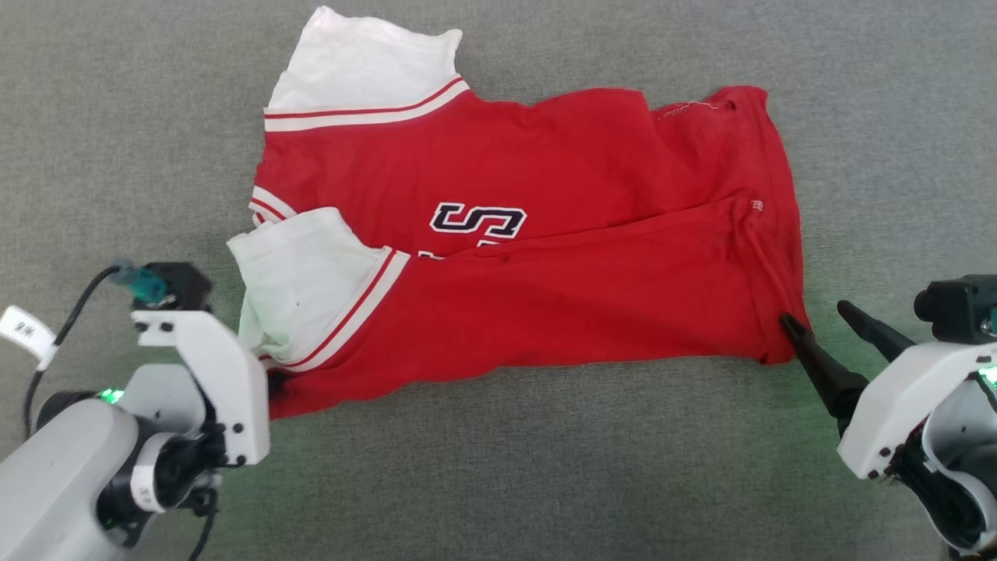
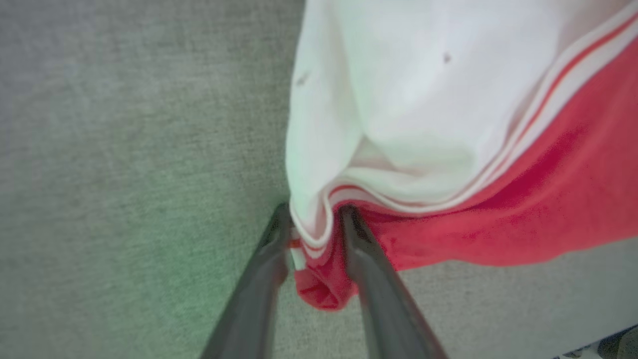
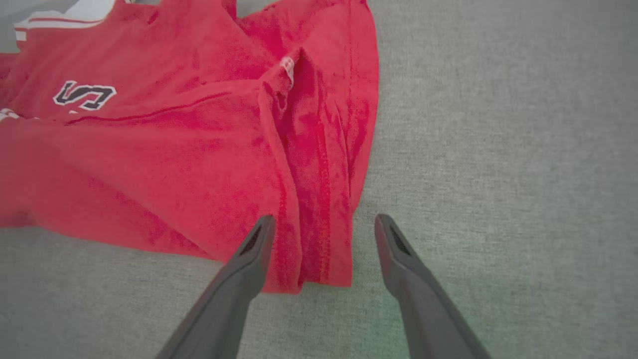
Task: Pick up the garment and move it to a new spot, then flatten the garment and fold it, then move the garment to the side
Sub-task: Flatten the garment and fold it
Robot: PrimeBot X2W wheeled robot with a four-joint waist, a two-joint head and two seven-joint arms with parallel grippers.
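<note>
The garment [image 1: 545,304] lies spread on the grey surface, folded lengthwise, red with white sleeves and a black letter S showing. My left gripper [image 2: 315,217] is at its lower-left corner, closing on a bunched fold of striped trim and red cloth below the white sleeve [image 2: 423,99]. In the head view the left arm's white wrist housing [image 1: 210,374] covers those fingers. My right gripper [image 1: 815,314] is open at the lower-right corner. Its fingers straddle the red hem corner [image 3: 319,259]: one fingertip [image 3: 261,234] hovers above the cloth, the other over the bare surface.
The grey fabric-like surface [image 1: 498,483] stretches all around the garment, with room in front and on both sides. A black cable with a white tag [image 1: 27,333] hangs off my left arm.
</note>
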